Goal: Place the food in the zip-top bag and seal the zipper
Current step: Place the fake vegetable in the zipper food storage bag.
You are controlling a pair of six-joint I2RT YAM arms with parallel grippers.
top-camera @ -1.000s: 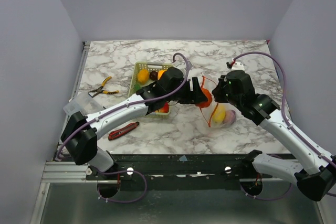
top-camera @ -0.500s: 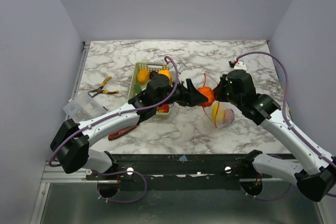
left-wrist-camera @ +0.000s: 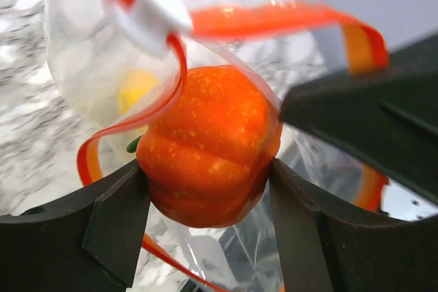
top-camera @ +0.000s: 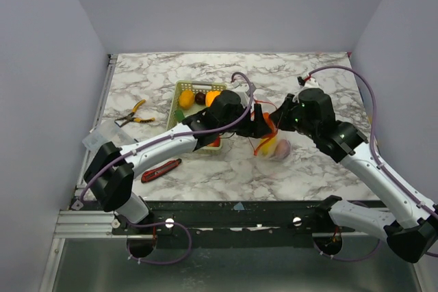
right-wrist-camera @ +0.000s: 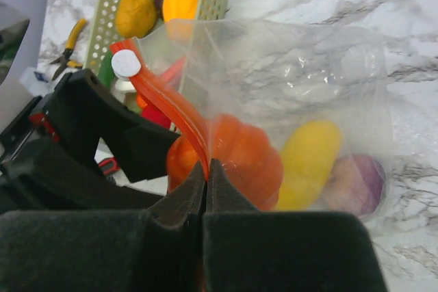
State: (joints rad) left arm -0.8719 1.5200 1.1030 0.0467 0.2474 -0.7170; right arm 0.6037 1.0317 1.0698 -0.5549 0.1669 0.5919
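Overhead cam; 2 wrist cams near bag.

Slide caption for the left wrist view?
Left gripper holds a glossy orange toy pumpkin at the mouth of the clear zip-top bag, beside its orange-red zipper strip.

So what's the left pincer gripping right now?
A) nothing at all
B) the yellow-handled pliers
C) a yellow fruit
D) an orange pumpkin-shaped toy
D: the left wrist view shows the orange pumpkin-shaped toy clamped between the two black fingers of the left pincer, at the open mouth of the zip-top bag, while the right pincer pinches the zipper.
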